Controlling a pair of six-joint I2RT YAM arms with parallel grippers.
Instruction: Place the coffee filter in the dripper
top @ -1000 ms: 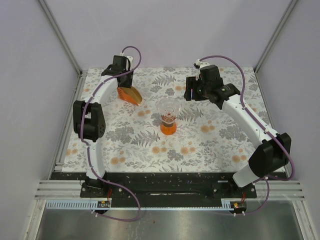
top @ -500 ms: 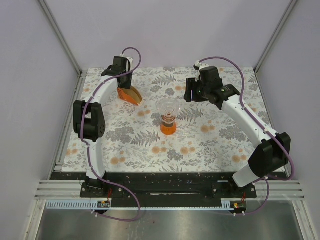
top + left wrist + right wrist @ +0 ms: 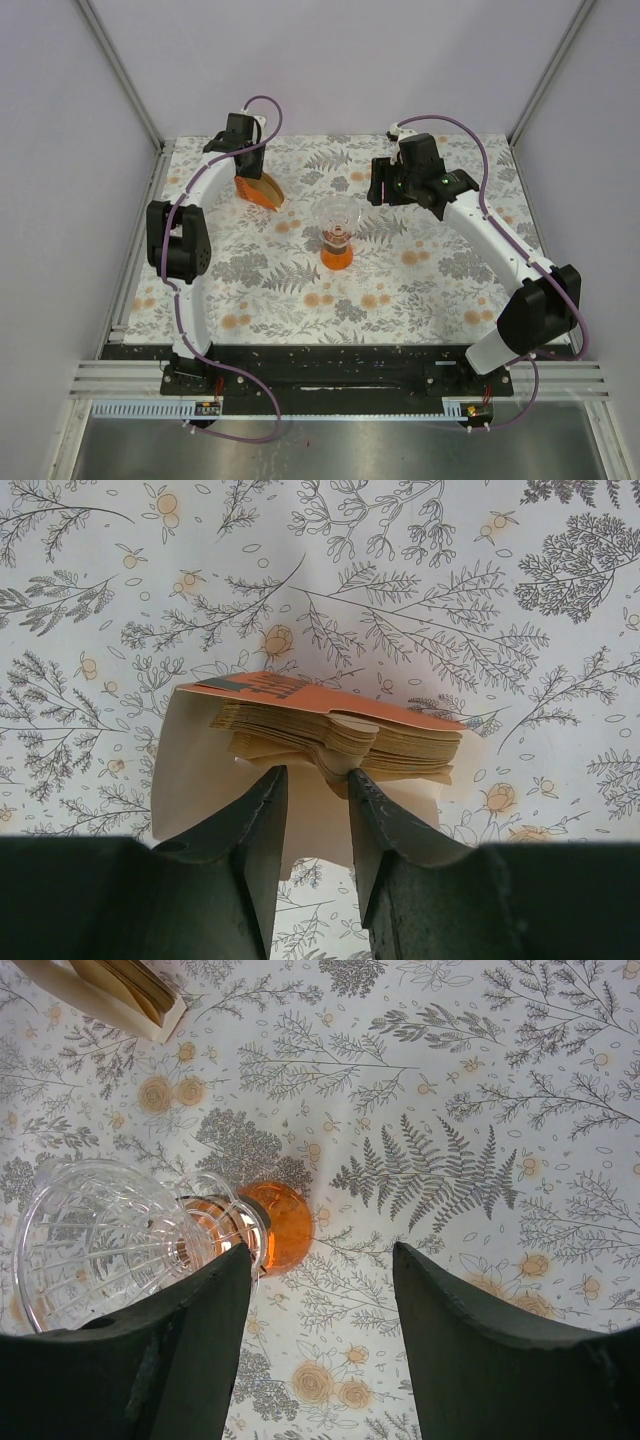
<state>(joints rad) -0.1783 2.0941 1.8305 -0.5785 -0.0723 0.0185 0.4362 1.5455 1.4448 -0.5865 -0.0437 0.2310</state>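
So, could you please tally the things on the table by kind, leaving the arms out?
Dripper: 1
Orange filter holder: 1
Stack of paper filters: 1
Total: 3

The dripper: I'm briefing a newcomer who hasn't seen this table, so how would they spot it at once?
On the floral table, look near the middle. The dripper stands there alone: a ribbed clear funnel on a rounded orange base, unlike the orange wedge-shaped holder of tan papers farther back on the left.
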